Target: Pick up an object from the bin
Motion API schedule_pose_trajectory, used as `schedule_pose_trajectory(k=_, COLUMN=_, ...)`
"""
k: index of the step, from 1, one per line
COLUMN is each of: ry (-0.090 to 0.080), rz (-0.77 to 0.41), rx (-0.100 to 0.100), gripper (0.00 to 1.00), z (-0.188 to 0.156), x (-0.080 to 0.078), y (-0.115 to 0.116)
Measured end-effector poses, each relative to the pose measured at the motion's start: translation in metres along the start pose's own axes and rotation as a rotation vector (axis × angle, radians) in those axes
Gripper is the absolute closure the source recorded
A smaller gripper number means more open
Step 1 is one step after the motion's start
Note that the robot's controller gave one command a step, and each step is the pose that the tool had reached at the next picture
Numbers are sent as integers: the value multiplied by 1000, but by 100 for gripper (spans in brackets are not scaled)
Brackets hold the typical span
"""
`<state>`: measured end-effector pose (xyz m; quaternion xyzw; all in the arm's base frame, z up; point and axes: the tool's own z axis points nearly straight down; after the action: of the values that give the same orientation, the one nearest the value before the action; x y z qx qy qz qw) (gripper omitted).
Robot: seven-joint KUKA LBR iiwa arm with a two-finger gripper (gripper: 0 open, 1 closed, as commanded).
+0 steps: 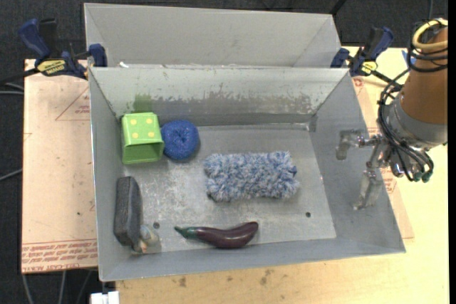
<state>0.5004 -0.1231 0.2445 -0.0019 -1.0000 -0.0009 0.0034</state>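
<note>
Grey bin (214, 92), right side: end effector (363, 174) hung above the sloped wall, well apart from the blue-white fuzzy mitt (251, 176) lying mid-floor; how far open, couldn't tell.

We see the bin (214, 92) as dull grey metal, scuffed and speckled on its floor. The green cube (141, 137) looks like smooth, matt plastic. The blue ball (180, 140) seems fuzzy, and the blue-white cloth (250, 175) is shaggy. The dark block (127, 208) looks rough and matt, the purple aubergine (221, 234) smooth and glossy. The tool (365, 178) is bare metal.
</note>
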Motion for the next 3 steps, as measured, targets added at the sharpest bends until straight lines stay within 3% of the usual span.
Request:
schedule_pose_trajectory(k=1, ry=-8, rz=-4, rx=2, gripper=0, z=-4, x=-2, y=1)
schedule_pose_trajectory(k=2, ry=-15, rz=-56, rx=6, gripper=0, z=13, x=-10, y=20)
schedule_pose_trajectory(k=3, ry=-6, rz=-128, rx=-1, gripper=0, z=42, x=-30, y=52)
